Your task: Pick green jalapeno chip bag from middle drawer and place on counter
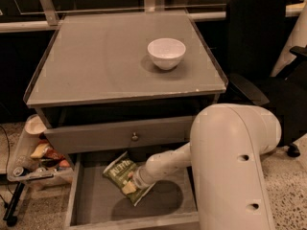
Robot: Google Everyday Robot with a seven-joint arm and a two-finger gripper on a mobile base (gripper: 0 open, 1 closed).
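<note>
The green jalapeno chip bag lies on the floor of the open middle drawer, left of centre and tilted. My white arm reaches down from the lower right into the drawer. My gripper is down on the near right end of the bag and covers part of it. The counter is the flat grey cabinet top above, with a white bowl on its right half.
The drawer above is closed, with a small round knob on its front. A rack with orange and yellow snack packets stands at the left. A black office chair is at the right.
</note>
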